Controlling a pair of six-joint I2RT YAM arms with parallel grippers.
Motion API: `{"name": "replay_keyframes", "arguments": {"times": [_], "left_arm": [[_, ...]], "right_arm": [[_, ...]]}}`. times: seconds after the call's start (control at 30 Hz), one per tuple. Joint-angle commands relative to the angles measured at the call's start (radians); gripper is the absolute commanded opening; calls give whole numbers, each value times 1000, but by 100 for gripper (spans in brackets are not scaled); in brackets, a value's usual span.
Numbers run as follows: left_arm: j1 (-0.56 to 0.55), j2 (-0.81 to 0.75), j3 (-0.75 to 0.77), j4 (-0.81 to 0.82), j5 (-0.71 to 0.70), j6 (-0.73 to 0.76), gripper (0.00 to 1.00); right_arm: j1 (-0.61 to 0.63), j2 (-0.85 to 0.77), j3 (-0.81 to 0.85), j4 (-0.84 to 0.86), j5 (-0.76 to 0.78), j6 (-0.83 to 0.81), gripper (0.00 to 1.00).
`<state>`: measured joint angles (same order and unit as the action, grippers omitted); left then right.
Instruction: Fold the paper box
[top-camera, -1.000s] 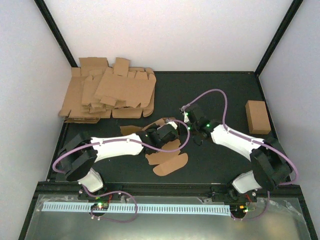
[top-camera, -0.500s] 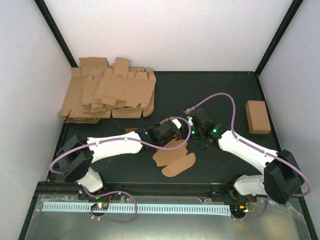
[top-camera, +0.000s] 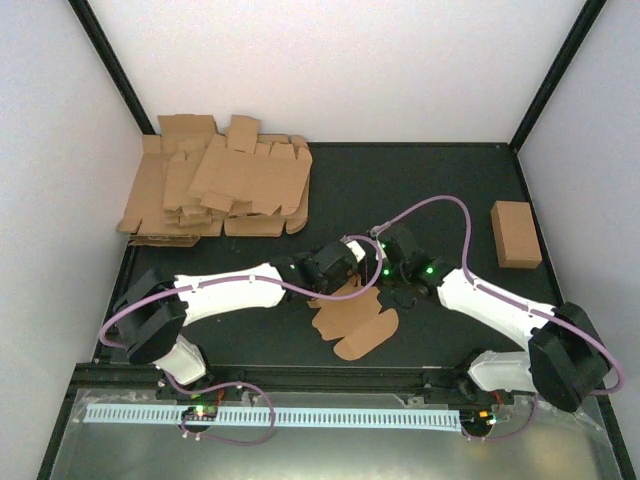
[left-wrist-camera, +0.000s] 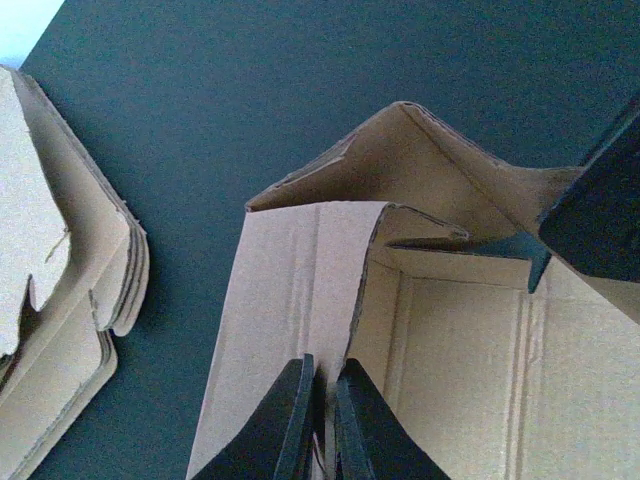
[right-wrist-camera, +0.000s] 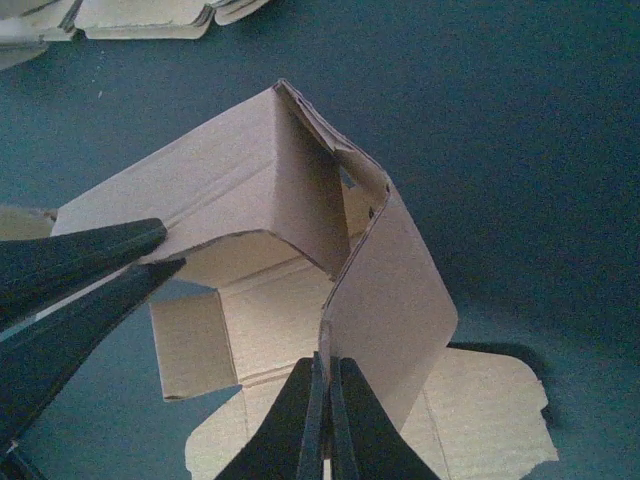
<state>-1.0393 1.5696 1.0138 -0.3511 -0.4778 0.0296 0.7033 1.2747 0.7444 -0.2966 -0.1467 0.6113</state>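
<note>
Right wrist: creased brown cardboard paper box (right-wrist-camera: 230, 180)

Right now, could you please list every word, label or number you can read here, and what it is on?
None can be read. The paper box, the heap of flat cardboard and the closed brown box show plain brown faces, no print. The white slotted strip at the near edge carries no legible figures.

Creased paper box (right-wrist-camera: 240, 190) — in right gripper (right-wrist-camera: 326, 366)
</note>
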Motion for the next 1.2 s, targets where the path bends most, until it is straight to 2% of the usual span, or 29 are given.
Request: {"name": "replay_keyframes", "arguments": {"times": [0.0, 0.37, 0.87, 0.93, 1.07, 1.17], "left_arm": [[-36, -22, -14, 10, 107, -25, 7], [-129, 19, 4, -46, 66, -63, 10], [-181, 37, -4, -70, 29, -95, 11], [-186, 43, -6, -68, 28, -94, 11], [-198, 47, -12, -69, 19, -85, 11], [-203, 44, -15, -74, 2, -72, 11]], "right_arm": [[17, -33, -60, 122, -18, 29, 2], [24, -109, -202, 222, -24, 65, 2], [85, -132, -205, 264, -68, 113, 5], [85, -127, -209, 274, -55, 104, 8], [85, -131, -226, 293, -13, 64, 26], [84, -162, -234, 259, 58, 47, 27]]}}
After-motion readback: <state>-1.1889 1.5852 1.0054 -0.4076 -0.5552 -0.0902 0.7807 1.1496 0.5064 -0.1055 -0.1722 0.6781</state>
